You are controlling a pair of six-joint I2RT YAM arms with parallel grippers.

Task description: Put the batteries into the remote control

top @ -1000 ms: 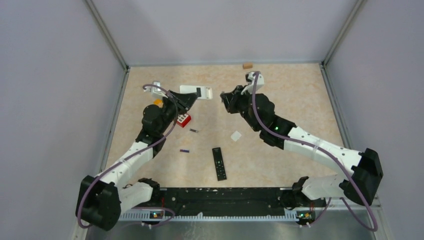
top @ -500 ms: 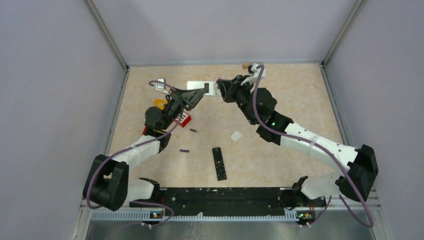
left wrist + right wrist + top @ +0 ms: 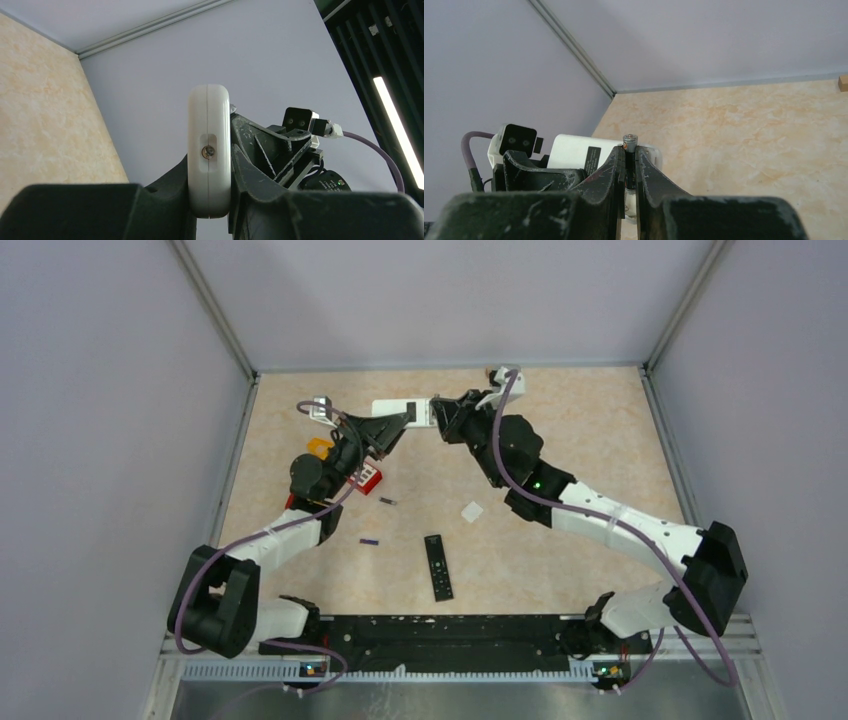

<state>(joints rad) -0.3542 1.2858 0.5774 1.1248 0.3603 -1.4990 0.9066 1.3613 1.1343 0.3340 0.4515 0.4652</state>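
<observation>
My left gripper (image 3: pixel 398 426) is shut on the white remote control (image 3: pixel 396 409) and holds it up off the table at the back. In the left wrist view the remote (image 3: pixel 209 150) stands edge-on between the fingers of the left gripper (image 3: pixel 210 162). My right gripper (image 3: pixel 441 418) is shut on one battery (image 3: pixel 629 141), whose metal tip shows above the fingertips of the right gripper (image 3: pixel 629 154). That battery sits right at the end of the remote (image 3: pixel 571 151). Two more batteries (image 3: pixel 388 501) (image 3: pixel 369 541) lie on the table.
A black remote (image 3: pixel 437 567) lies near the front middle, and a small white piece (image 3: pixel 472 511) lies to its upper right. A red box (image 3: pixel 366 479) and an orange item (image 3: pixel 317 447) sit beside the left arm. Grey walls close in the back and sides.
Both arms moved toward the back wall. The left one carried the white remote up and back, and the right gripper swung left until its battery met the remote's end.
</observation>
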